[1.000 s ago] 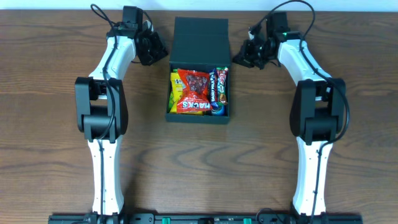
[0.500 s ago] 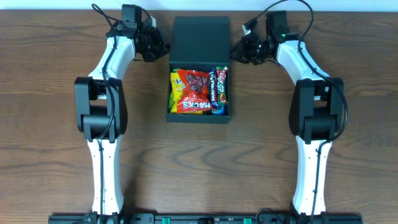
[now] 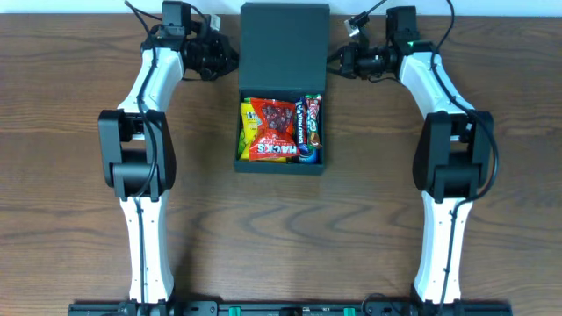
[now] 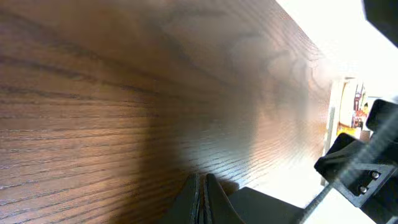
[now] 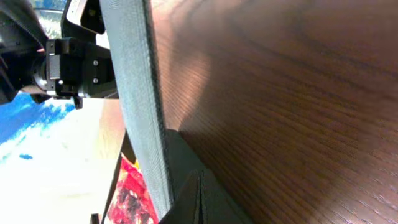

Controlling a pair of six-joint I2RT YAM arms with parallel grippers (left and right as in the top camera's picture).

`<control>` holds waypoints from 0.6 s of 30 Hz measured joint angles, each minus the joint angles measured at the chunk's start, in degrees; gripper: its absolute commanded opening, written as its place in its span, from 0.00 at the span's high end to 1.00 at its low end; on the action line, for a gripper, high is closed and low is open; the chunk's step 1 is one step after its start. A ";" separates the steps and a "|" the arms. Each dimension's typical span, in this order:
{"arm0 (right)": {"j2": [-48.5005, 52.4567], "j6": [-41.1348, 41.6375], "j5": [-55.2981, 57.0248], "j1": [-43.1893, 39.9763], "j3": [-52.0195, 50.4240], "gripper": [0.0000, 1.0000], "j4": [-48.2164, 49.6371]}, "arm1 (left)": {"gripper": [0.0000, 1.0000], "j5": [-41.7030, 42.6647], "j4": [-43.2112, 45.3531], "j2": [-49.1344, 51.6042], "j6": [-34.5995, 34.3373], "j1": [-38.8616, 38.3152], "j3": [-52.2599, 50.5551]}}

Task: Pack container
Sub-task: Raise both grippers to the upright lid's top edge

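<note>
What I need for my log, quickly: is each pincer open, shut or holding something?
Left pincer: shut, holding the left edge of the box lid.
Right pincer: shut, holding the right edge of the box lid.

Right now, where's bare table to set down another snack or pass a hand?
Largest free patch: the table in front of the container, between the left arm and right arm. Bare strips also lie outside each arm. Crowded: the open lid, flanked by the left gripper and right gripper; the tray is full of snacks.
</note>
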 measured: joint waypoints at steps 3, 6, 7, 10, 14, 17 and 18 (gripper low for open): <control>-1.77 -1.66 -0.42 0.00 0.00 0.99 -0.52 | 0.94 0.11 -0.11 -1.99 1.53 -0.09 0.00; -5.29 -3.23 -1.60 0.02 0.15 0.99 -0.74 | 0.94 0.66 -0.09 -5.55 3.58 -0.26 0.00; -6.54 -3.58 -2.01 0.04 0.37 0.99 -0.76 | 0.94 0.79 -0.09 -6.97 4.35 -0.35 0.00; -11.10 -4.57 -3.23 0.07 1.18 0.99 -0.94 | 0.94 1.09 -0.17 -11.37 6.56 -0.37 0.00; -14.80 -6.49 -3.85 0.04 1.75 0.99 -5.07 | 0.94 1.33 -3.76 -16.13 10.84 -0.37 0.13; -16.26 -9.51 -2.25 0.15 1.81 0.99 -11.54 | 0.94 1.29 -8.55 -18.71 14.99 -0.37 0.15; -16.72 -10.67 -1.33 0.22 1.81 0.99 -13.92 | 0.94 1.25 -10.12 -19.45 16.28 -0.37 0.15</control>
